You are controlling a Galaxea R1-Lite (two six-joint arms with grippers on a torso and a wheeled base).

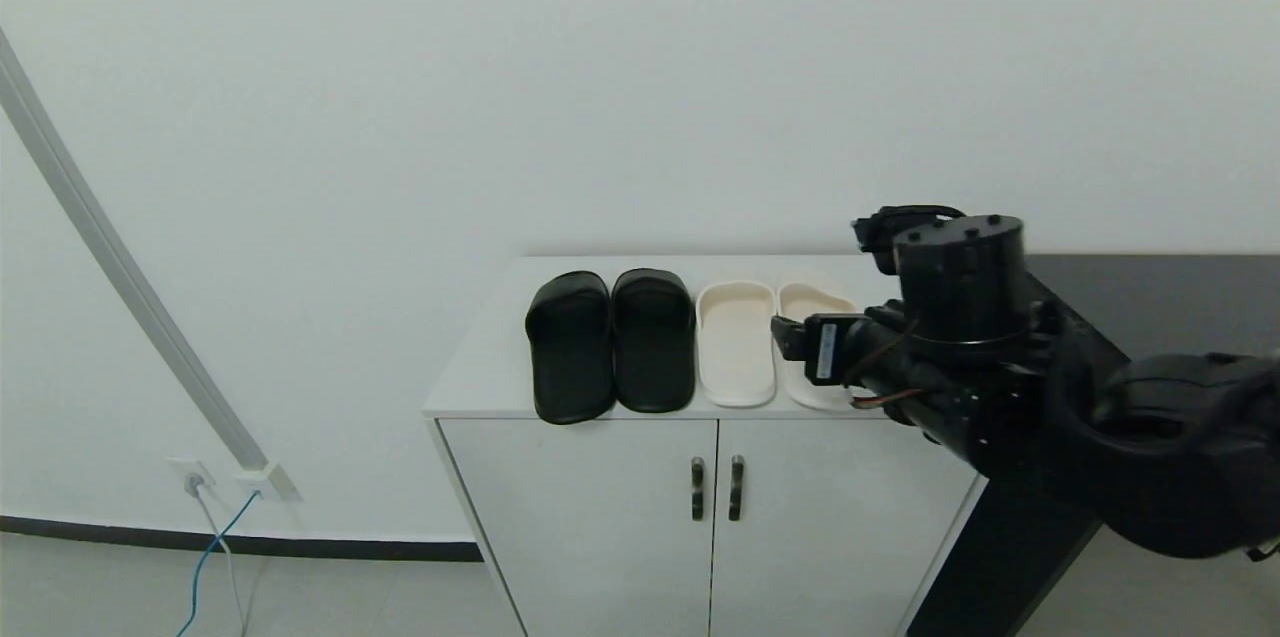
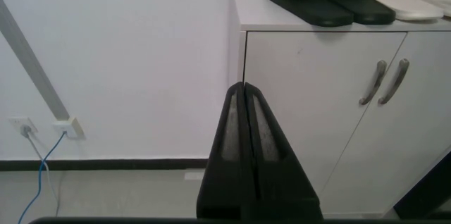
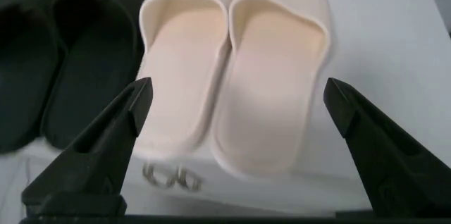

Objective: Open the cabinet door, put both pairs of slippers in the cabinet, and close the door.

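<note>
White wall backs the scene. With its fingers spread wide, the right gripper (image 3: pixel 237 90) hangs just above the cream slippers (image 1: pixel 737 347). The black slippers (image 1: pixel 650 342) lie just beside them on the cabinet (image 1: pixel 590 517), whose doors are closed. The left gripper (image 2: pixel 244 94), fingers pressed together, sits low near the cabinet's left corner.

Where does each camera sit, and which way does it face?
Head: up on the robot, looking forward and down at the cabinet; its right arm shows.
Left wrist: at door height, facing the closed doors; the shut left tool shows.
Right wrist: above the cream slippers, looking down; the open right tool shows.
All three share the black slippers.
</note>
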